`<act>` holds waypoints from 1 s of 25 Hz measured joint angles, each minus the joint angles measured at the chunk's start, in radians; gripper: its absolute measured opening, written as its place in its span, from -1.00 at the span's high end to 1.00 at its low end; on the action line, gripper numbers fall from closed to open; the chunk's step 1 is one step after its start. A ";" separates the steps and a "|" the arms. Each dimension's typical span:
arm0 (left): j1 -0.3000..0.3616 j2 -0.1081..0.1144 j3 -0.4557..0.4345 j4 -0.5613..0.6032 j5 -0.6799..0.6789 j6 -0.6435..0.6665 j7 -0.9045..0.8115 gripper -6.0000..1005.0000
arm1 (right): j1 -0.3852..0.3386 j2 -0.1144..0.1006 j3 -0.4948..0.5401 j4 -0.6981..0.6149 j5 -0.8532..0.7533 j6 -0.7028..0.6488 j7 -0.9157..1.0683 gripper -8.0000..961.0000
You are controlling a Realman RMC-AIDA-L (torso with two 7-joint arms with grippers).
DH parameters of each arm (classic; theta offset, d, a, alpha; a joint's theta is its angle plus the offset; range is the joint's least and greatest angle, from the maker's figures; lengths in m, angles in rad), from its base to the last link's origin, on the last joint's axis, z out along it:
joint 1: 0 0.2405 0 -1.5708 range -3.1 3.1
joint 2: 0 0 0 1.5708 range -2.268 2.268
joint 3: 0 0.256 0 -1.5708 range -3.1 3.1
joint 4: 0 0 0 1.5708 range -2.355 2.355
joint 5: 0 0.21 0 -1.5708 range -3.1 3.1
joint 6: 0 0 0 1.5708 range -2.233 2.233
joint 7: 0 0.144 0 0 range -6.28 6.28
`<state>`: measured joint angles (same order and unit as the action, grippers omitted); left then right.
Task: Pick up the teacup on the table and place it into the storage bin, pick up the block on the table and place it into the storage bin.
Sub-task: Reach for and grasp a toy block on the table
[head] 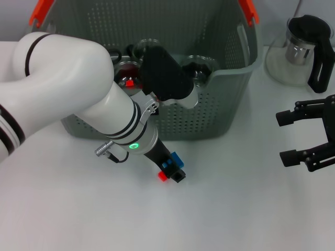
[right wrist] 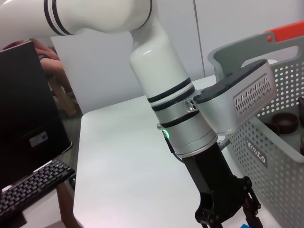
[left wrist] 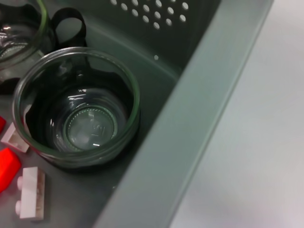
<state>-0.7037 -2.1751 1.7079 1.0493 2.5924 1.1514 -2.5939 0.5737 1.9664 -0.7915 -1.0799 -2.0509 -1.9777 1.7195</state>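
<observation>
Here the left gripper (head: 172, 170) is down at the table just in front of the bin (head: 230, 99), part open over the blue-and-red block (head: 168, 168), so the bin lies straight behind it (right gripper (head: 293, 137) idles spread, well off to the side).

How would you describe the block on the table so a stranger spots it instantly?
Find the storage bin. On the white table before its front wall, the left end effector is down over the block. It is small and red, with a blue piece beside it.
</observation>
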 joint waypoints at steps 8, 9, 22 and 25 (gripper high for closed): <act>0.000 0.000 0.001 -0.005 0.000 -0.007 -0.003 -0.31 | 0.000 0.000 0.000 0.000 0.000 0.001 0.000 -0.97; 0.000 0.000 0.001 -0.006 0.000 -0.007 -0.003 -0.31 | 0.000 0.000 0.000 0.000 0.000 0.001 0.000 -0.97; 0.000 0.000 0.001 -0.016 0.000 -0.012 -0.007 -0.17 | 0.000 0.000 0.000 0.000 0.000 0.002 0.000 -0.97; 0.000 0.000 0.001 -0.016 0.000 -0.013 -0.007 0.01 | 0.000 0.000 0.000 0.000 0.000 0.002 0.000 -0.97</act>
<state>-0.7042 -2.1751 1.7088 1.0336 2.5923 1.1379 -2.6014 0.5737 1.9666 -0.7915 -1.0799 -2.0509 -1.9761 1.7195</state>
